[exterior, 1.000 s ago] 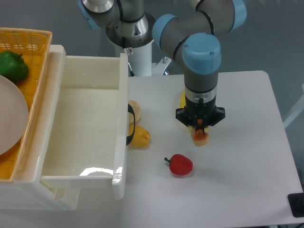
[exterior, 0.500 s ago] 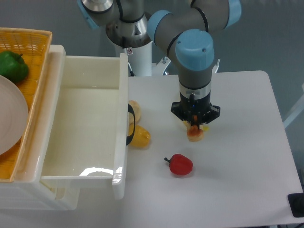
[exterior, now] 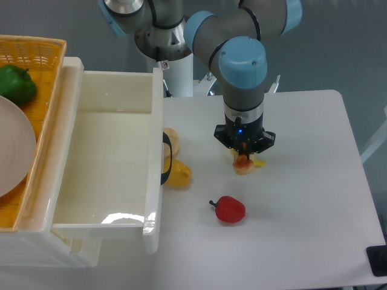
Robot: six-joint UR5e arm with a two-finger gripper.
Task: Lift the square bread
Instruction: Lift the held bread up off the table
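Table (exterior: 314, 199): white, carrying a drawer unit at left.
Gripper (exterior: 243, 158): clenched on the square bread, mid-table.
Square bread (exterior: 243, 164): in the gripper, just far of the red pepper (exterior: 230, 209).
Progress: grasp looks made; the bread is off the table.

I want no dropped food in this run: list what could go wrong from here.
1. The gripper hides most of the square bread, so the hold cannot be judged; it may slip.
2. A yellow piece lies below the raised bread and could be nudged if the bread is lowered.
3. A dropped loaf might knock the red pepper.
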